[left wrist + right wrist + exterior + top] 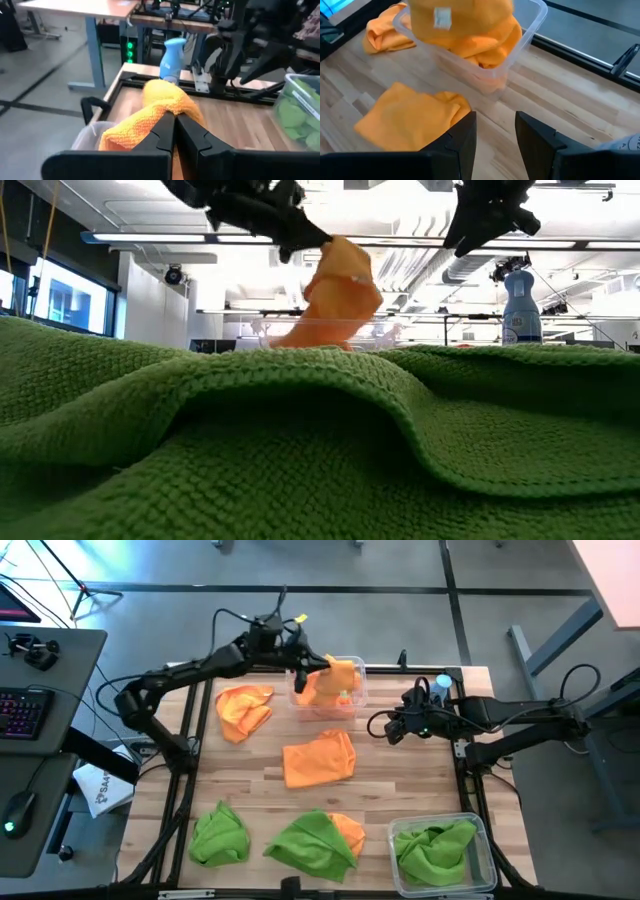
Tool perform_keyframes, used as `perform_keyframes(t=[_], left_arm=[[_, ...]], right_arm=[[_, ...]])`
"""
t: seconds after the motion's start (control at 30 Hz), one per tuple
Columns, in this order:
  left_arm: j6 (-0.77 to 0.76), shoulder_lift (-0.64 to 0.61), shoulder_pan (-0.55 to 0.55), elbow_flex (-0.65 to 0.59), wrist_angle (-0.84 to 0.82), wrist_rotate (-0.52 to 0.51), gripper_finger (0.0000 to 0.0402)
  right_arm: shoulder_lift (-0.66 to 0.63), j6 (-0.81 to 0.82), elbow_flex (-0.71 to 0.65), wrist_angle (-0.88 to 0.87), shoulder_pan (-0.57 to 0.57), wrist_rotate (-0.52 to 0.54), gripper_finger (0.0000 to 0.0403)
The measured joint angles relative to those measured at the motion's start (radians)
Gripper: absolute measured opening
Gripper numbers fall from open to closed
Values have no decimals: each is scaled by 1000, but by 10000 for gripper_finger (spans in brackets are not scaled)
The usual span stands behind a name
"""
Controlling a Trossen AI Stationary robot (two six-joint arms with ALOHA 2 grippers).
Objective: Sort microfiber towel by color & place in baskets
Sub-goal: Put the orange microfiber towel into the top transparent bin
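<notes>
Left gripper (303,668) clamped on orange towel (338,673) above far clear basket (356,700); lower fully inside rim before releasing. Right gripper (392,729) open, empty, beside.

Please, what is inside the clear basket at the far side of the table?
The far basket holds orange towels. Above it, the left claw, shut, holds another orange towel. This one covers much of the inside, so the count is unclear.
</notes>
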Motion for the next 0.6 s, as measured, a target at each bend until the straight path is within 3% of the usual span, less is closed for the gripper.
perform_keyframes(t=[0.3,0.6], left_arm=[[-12,91,20,0,-210,-117,0],[-303,220,9,0,-226,-245,0]], right_arm=[[67,1,0,16,-30,0,129],[114,42,0,26,-64,-20,129]])
